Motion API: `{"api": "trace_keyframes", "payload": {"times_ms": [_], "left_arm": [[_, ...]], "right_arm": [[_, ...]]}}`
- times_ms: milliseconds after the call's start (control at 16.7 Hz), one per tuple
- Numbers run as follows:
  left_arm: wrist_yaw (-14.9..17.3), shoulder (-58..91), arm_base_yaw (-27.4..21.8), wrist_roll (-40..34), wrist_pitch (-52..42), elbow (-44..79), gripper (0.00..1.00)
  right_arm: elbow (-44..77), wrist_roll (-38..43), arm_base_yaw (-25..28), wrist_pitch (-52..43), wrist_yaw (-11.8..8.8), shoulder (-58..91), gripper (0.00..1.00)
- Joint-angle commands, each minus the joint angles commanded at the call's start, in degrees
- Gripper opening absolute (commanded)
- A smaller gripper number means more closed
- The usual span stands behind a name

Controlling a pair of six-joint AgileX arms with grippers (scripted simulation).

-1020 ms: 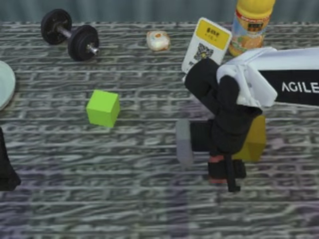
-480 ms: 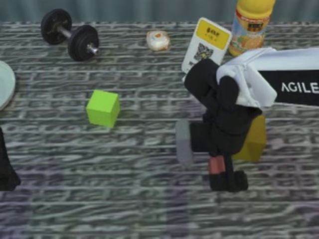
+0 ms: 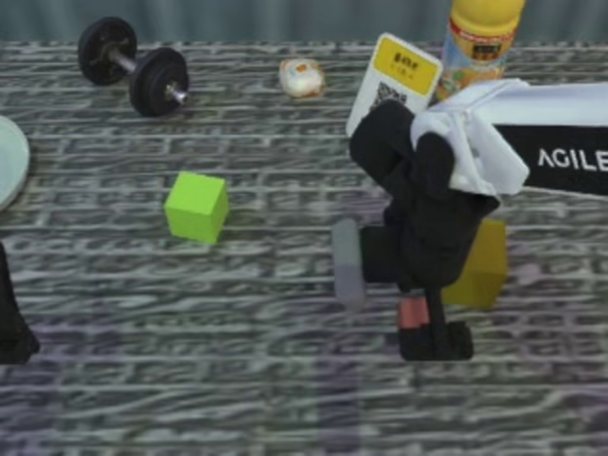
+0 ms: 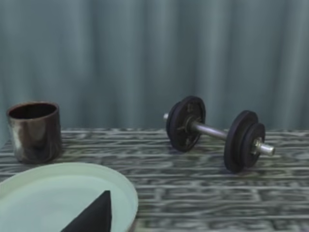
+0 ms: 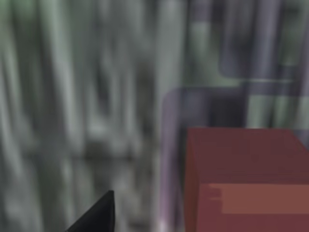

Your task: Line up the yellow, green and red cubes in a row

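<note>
The right gripper is open around the red cube; fingers half hidden. The rising gripper could nudge it against the yellow cube.

table: grey-green woven-pattern top, curtain behind far edge
dumbbell: far left, black plates, lying on its side
plate: pale green, left edge, partly out of frame
cup: dark, beside plate, seen in left wrist view only
green cube: left of centre, alone
yellow cube: right of centre, partly under right arm
red cube: just left of yellow cube, nearer the front
card: white/yellow, far edge
bottle: orange, just right of card
small white-orange item: far centre
</note>
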Motion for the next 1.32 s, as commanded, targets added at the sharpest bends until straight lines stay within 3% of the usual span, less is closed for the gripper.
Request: {"api": "trace_keyframes", "payload": {"times_ms": [300,660,960,1320], "left_arm": [[0.00,0.00,0.00,0.00,0.00,0.00,1.00],[0.00,0.00,0.00,0.00,0.00,0.00,1.00],[1.37,8.46,-2.01,0.34,-5.99,7.69,1.00],[3.92,36.92,-6.69,0.67,-24.14,29.20,1.00]], "right_arm": [[6.51,-0.04,-0.07,-10.85,-0.04,-3.59,1.00],[7.23,0.00,-0.16,-11.93,-0.03,-4.16,1.00],[2.69,2.36,-2.68,-7.32,-0.73,-10.52,1.00],[-12.69,11.45,-10.87,5.91,-2.18,-32.65,1.00]]}}
